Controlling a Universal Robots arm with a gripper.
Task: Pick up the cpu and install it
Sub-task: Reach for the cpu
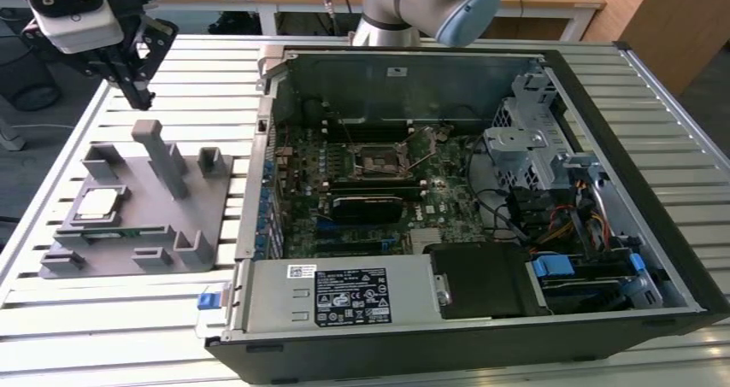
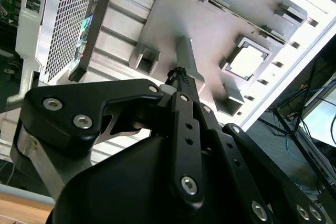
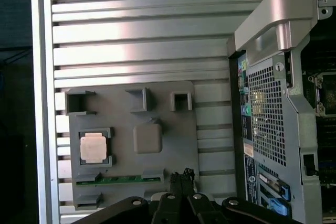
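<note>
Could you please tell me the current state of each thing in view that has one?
gripper: shut, holding nothing, in the air clear of the holder.
cpu: lying flat in its pocket on the holder, not yet picked up.
memory stick: lying in a slot on the holder.
case: on its side, open, motherboard exposed.

The cpu (image 3: 94, 147) has a smooth metal top with a dull sheen; the holder (image 3: 178, 145) is matt grey plastic. The tabletop (image 3: 131, 40) is ribbed, brushed metal, and the gripper (image 3: 181, 176) is matt black
</note>
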